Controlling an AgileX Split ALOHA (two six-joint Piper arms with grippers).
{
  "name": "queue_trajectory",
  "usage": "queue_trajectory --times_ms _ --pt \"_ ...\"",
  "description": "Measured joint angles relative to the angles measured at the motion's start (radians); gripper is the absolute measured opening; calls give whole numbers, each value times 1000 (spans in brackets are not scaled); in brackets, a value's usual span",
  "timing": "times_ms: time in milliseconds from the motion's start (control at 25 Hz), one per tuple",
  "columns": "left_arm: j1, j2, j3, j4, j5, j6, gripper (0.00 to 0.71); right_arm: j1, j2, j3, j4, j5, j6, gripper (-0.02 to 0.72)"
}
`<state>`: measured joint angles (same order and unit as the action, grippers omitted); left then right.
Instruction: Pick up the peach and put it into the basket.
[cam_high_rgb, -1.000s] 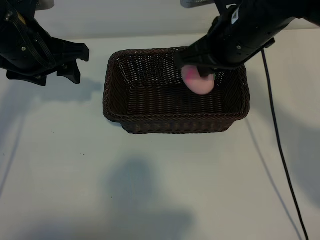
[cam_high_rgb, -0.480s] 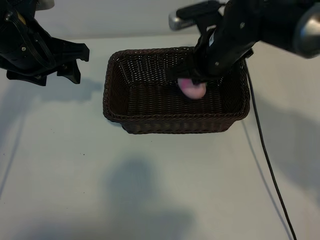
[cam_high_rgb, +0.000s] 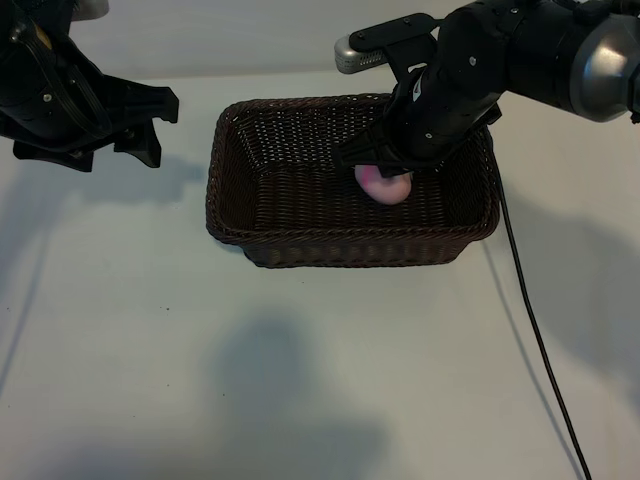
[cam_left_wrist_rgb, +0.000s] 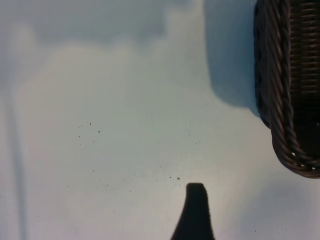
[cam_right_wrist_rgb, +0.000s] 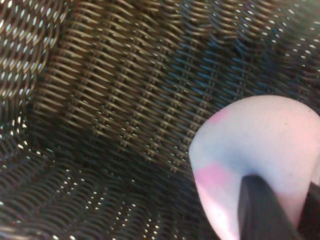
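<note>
- Exterior view: the right gripper (cam_high_rgb: 385, 172) is lowered inside the basket (cam_high_rgb: 228, 190), toward its right half, with the peach (cam_high_rgb: 384, 186) at its tip, below the braided rim. This looks like the release step of placing the fruit.
- Right wrist view: the peach (cam_right_wrist_rgb: 260, 155) fills the near corner against the woven floor and wall of the basket (cam_right_wrist_rgb: 110, 100). One dark fingertip (cam_right_wrist_rgb: 260, 210) lies across the fruit, touching it.
- The right fingers stand at a narrow gap, much less than the peach's width; I cannot tell whether they clamp it or have just let go, nor whether the peach rests on the basket floor.
- Next move, as I judge it: spread the fingers fully so the fruit settles, then lift straight up, clear of the rim, without nudging the peach or catching the wicker.
- The left gripper (cam_high_rgb: 135, 125) is parked off the basket's left end, fingers wide apart and empty; its wrist view shows bare table (cam_left_wrist_rgb: 110, 125) and a basket corner (cam_left_wrist_rgb: 287, 100).
</note>
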<state>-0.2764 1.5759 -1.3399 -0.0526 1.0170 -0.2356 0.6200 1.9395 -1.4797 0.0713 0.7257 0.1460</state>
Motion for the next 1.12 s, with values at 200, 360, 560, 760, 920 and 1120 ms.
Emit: queue_trajectory --times_ms 200,360,560,760,920,1120 --pt "0 0 0 0 0 0 577 0 0 -90 -15 130 0 440" --pt "0 0 0 0 0 0 577 0 0 -189 -33 253 -2 475" --pt "0 0 0 0 0 0 577 -21 0 -273 -71 391 -7 475" --pt "0 0 0 0 0 0 577 -140 -4 -293 -97 485 -42 475" --pt "0 0 0 0 0 0 577 -251 -6 -296 -106 491 -61 475" --pt "0 0 0 0 0 0 577 -309 -6 -266 -64 493 -101 475"
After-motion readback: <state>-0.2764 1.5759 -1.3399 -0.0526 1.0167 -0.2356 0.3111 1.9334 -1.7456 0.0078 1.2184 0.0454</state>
